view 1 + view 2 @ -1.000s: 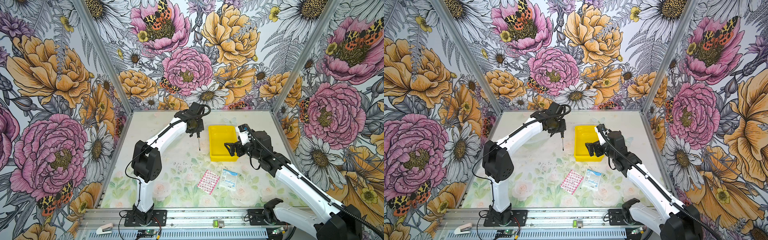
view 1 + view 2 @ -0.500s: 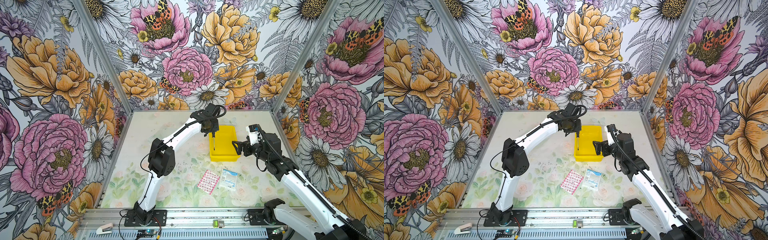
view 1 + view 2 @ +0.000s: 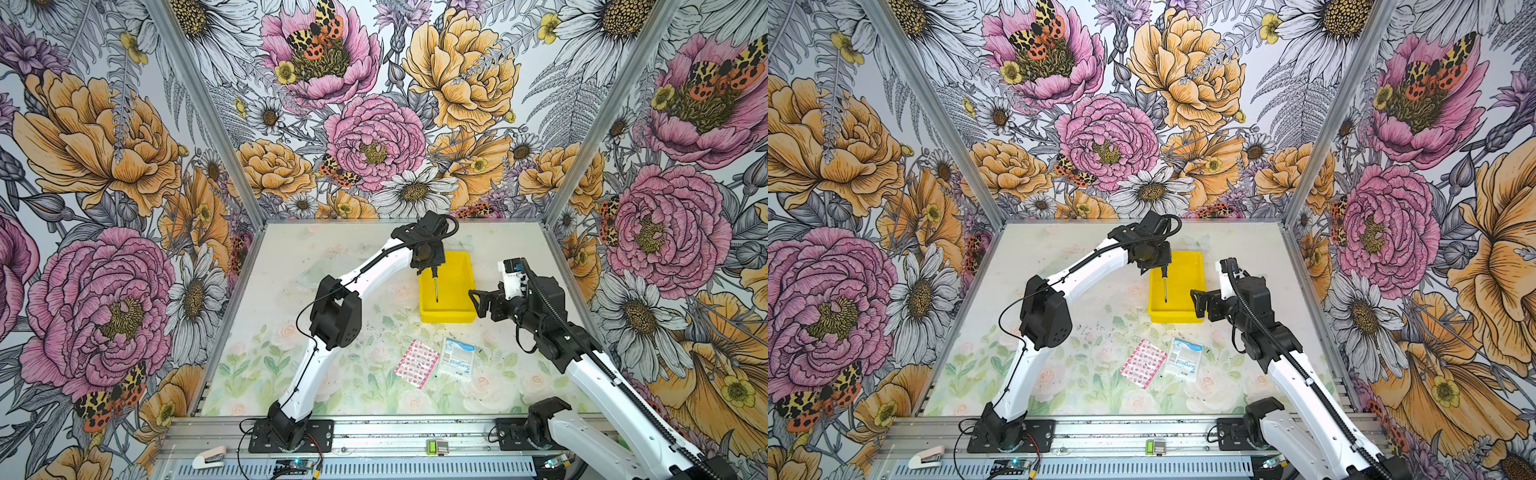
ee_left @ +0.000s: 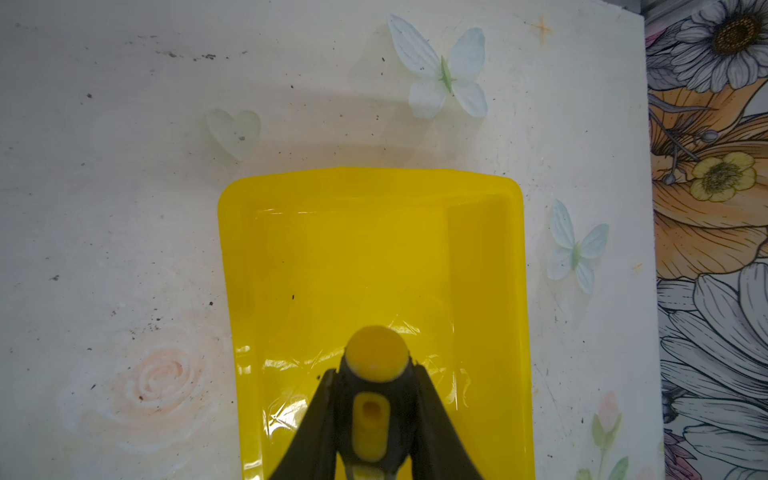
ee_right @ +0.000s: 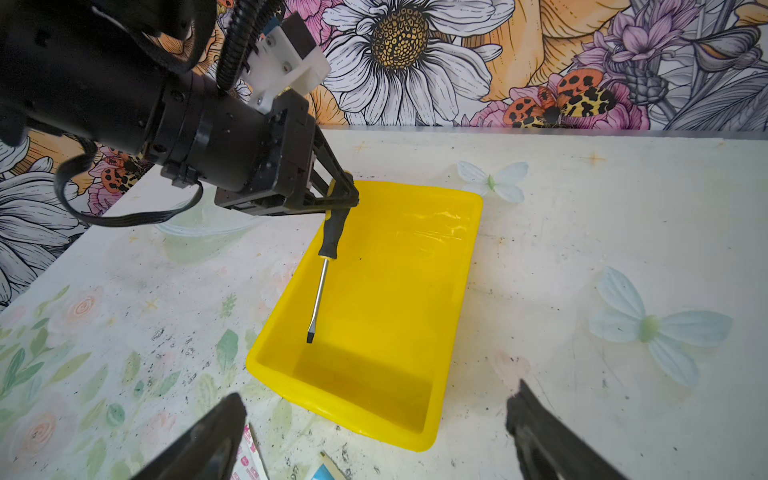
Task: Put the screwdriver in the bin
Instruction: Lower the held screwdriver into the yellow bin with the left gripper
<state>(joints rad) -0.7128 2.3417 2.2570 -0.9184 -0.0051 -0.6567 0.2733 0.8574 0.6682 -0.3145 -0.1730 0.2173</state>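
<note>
Left pincer (image 5: 345,194): clenched on the black-and-yellow handle of the screwdriver (image 5: 319,291), which hangs shaft-down beneath it over the bin (image 5: 395,299). Right pincer (image 3: 478,302): spread wide, empty, just beside the bin's corner. The bin sits on the counter (image 5: 582,228).

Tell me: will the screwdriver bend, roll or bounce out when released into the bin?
The screwdriver looks stiff, with its straight metal shaft. Its rounded handle may roll slightly, but the raised rim of the bin should probably stop it.
</note>
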